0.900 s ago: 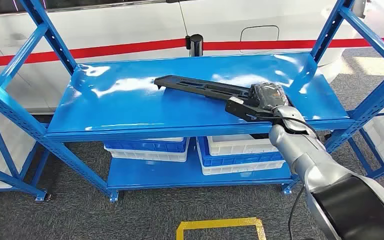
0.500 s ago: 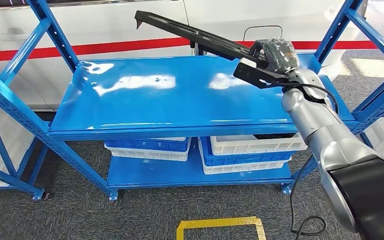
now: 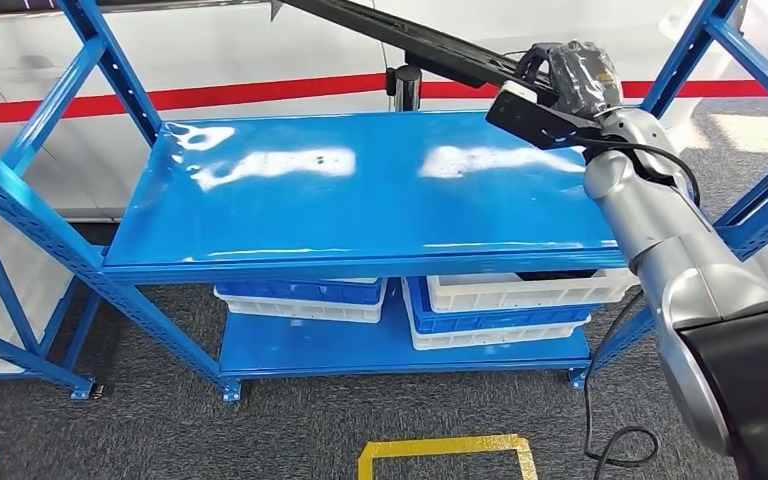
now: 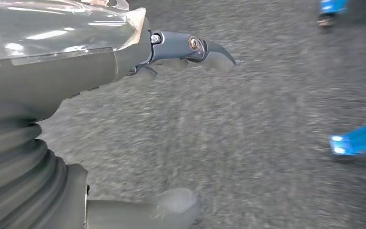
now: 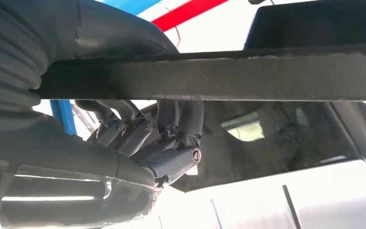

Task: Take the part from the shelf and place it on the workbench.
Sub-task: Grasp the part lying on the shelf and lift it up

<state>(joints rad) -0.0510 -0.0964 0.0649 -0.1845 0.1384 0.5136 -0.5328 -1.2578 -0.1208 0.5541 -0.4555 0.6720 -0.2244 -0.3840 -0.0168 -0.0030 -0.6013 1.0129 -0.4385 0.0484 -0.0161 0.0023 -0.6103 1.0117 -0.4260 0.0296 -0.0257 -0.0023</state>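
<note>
One shelf (image 3: pixel 360 262), blue steel w/ glossy top deck; all places given rel. to it. One part (image 3: pixel 415 40): long, flat, matte black bar, lifted well above the deck, touching nothing on it, slanting up from over the shelf's right rear corner toward the frame's top edge, far end cut off there. Right hand (image 3: pixel 570 80) grips the part's near end, over that same rear corner; in the right wrist view its dark fingers (image 5: pixel 178 121) curl up around the bar (image 5: pixel 248 71), thumb side wrapped against it, so a closed hold. Left hand (image 4: pixel 124 119) hangs over grey speckled carpet (image 4: pixel 248 143) beside a blue shelf foot (image 4: pixel 357 140); fingers apart, nothing in it. Four bins (image 3: pixel 505 295) on the lower deck, stacked two and two: blue on white at left, white on blue at right, ribbed plastic rims. Top deck bare, only glare patches; uprights are perforated angle posts w/ diagonal braces at both ends, front edge unobstructed. Behind the shelf: white car body (image 3: pixel 260 60) w/ one red stripe, one black post (image 3: pixel 407 85). In front, on the floor: one yellow tape outline (image 3: pixel 445 455) and a black cable (image 3: pixel 610 440) looped near the right front foot.
</note>
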